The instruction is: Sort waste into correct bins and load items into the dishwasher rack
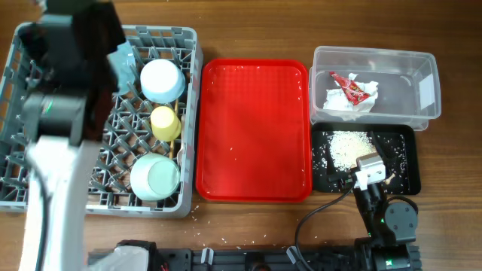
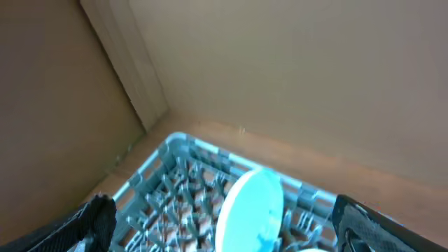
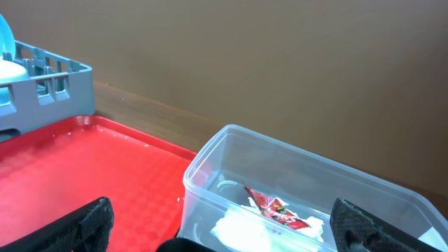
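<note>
plate stands in rack ahead of spread left fingers.

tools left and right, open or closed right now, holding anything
left tool: open, holding nothing
right tool: open, holding nothing

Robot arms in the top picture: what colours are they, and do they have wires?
The left arm has chunky black joints and a long white tube-shaped link. The right arm is black with a pale block near its tip and a black cable looping off it. Both show a tiny green light.
</note>
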You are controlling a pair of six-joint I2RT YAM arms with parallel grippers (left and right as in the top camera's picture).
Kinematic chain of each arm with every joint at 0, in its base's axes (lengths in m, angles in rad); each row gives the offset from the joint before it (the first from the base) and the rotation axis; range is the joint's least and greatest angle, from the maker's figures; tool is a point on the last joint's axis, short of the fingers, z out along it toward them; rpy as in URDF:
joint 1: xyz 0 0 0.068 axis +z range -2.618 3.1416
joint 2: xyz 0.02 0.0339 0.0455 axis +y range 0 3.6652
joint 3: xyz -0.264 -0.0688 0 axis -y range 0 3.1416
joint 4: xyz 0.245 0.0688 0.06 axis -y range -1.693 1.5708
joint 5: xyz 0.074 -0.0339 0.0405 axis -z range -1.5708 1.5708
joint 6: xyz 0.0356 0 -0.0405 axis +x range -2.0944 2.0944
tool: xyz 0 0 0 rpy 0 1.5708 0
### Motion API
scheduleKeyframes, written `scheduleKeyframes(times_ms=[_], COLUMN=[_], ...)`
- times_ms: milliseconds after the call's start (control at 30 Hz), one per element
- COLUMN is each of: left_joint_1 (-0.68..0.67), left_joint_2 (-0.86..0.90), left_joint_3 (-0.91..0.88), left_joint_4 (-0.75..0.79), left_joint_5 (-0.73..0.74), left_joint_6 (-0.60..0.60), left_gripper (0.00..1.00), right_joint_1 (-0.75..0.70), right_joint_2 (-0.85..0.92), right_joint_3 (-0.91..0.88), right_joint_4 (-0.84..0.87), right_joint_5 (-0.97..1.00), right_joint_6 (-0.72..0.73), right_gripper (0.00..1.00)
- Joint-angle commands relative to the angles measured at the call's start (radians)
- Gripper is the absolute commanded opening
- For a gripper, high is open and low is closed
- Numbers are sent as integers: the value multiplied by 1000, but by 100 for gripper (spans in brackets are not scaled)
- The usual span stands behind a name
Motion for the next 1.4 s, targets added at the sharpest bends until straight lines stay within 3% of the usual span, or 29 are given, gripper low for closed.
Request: scheduleKeyframes(times_ms=[0, 100, 233, 433, 533, 700, 767, 900, 1200, 1367], left_joint_1=[-8, -6, -6, 37, 73, 98, 98, 98, 83, 53], left_joint_2=[-234, -388, -564, -814, -969, -1189, -1264, -1334, -1334, -1334], left_joint_3=[9, 8, -32, -422, -722, -1200, -1345, -1470, -1589, -1622], left_joint_4=[7, 0, -153, -152, 76, 796, 931, 929, 648, 601], left_joint_5=[1, -14, -14, 32, 239, 618, 664, 671, 670, 662], left_joint_6=[-16, -8, -9, -12, -18, -18, -18, -47, -69, -69], left_gripper=[100, 100, 100, 100, 100, 100, 100, 100, 100, 100], right_joint_1=[6, 6, 6, 6, 6, 6, 6, 6, 6, 6], right_joint_2=[-9, -9, -9, -9, -9, -9, -9, -9, -9, -9], right_joint_3=[-1, -1, -1, -1, -1, -1, -1, -1, -1, -1], right_joint_4=[2, 2, 2, 2, 2, 2, 2, 2, 2, 2], right_joint_5=[18, 18, 18, 18, 18, 18, 18, 18, 18, 18], right_joint_6=[-9, -9, -9, -9, -9, -9, -9, -9, -8, -9], right_gripper=[100, 100, 100, 100, 100, 100, 99, 100, 100, 100])
